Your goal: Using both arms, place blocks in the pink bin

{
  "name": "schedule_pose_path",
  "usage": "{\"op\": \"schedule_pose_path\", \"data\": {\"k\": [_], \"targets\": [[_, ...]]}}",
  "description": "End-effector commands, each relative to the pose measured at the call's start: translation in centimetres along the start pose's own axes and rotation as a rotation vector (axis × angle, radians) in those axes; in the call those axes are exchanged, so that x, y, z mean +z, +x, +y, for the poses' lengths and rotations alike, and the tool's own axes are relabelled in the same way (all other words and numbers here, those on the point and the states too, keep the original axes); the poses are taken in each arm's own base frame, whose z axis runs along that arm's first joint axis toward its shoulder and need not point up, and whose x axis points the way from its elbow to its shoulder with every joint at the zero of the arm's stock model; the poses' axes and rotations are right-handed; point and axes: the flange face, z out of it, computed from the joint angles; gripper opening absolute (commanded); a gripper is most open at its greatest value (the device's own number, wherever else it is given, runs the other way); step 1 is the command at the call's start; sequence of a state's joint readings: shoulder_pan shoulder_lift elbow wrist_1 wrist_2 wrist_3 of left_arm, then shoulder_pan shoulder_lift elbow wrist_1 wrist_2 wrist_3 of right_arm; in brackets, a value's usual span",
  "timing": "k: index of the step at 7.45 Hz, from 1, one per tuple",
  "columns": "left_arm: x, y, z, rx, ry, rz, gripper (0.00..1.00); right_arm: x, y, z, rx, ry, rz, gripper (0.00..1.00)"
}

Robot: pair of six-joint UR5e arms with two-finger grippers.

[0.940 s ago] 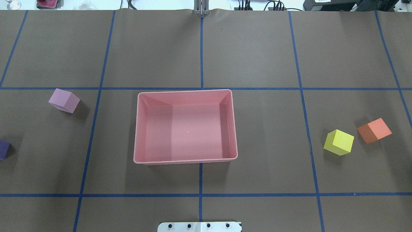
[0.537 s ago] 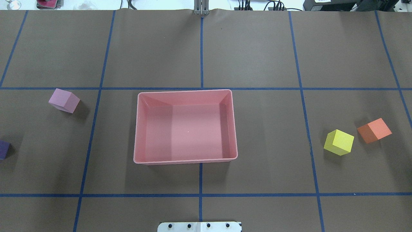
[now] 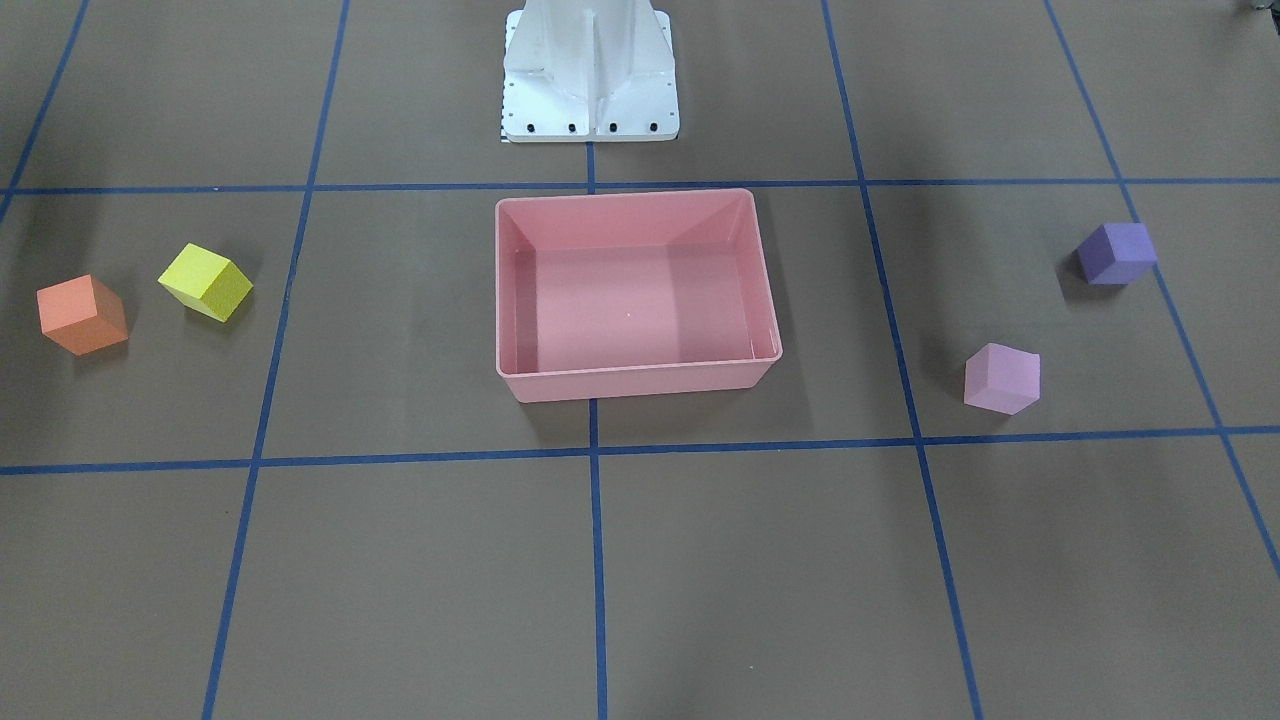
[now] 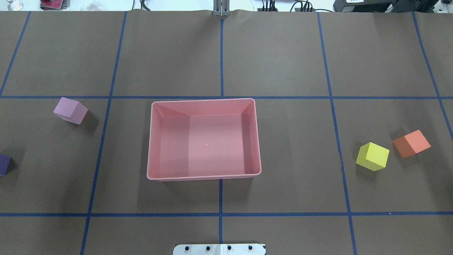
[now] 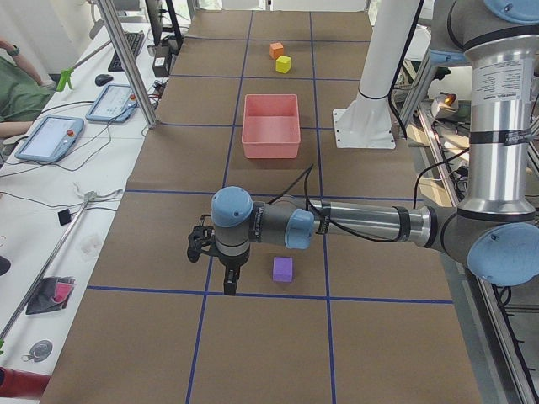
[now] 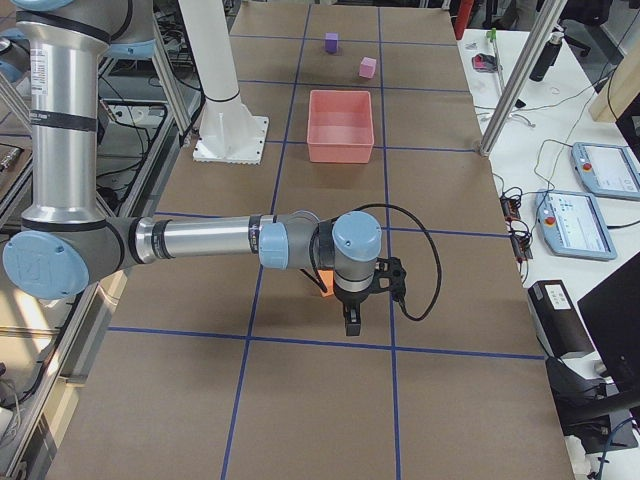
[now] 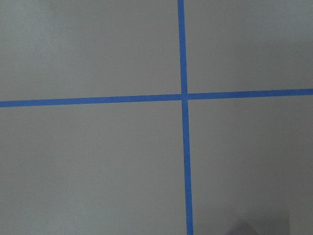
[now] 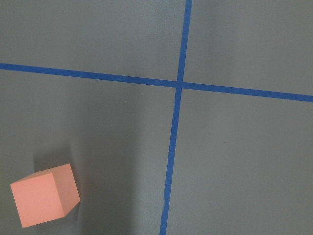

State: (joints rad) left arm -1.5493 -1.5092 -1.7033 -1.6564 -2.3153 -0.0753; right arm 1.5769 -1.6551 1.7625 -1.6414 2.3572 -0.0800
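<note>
Bin (image 4: 204,102) empty, none in yet. Lilac block (image 4: 70,110) and purple block (image 4: 4,164) on robot's left; yellow block (image 4: 372,156) and orange block (image 4: 411,143) on right. Left gripper (image 5: 229,282) beside purple, right gripper (image 6: 352,322) beside orange; finger spread can't be told. Likely approach step. Next: centre over block, descend.

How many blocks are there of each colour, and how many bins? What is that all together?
orange block: 1
yellow block: 1
lilac block: 1
purple block: 1
pink bin: 1
Total: 5
</note>
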Motion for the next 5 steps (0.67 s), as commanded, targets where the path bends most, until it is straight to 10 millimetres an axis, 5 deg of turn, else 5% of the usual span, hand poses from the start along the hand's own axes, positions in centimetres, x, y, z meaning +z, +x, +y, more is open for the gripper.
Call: {"op": "schedule_pose_path", "data": {"k": [1, 3, 5], "targets": [[-0.2, 0.4, -0.6, 0.015, 0.01, 0.0, 1.0, -0.7, -0.7, -0.5, -0.015, 0.015, -0.007, 1.0], [0.0, 0.3, -0.4, -0.003, 0.002, 0.006, 1.0, -0.9, -1.3, -0.5, -0.023, 0.022, -0.036, 1.0], [-1.2, 3.4, -2.2, 0.069, 0.032, 0.016, 1.0, -0.9, -1.2, -0.4, -0.02, 0.021, -0.036, 1.0]]}}
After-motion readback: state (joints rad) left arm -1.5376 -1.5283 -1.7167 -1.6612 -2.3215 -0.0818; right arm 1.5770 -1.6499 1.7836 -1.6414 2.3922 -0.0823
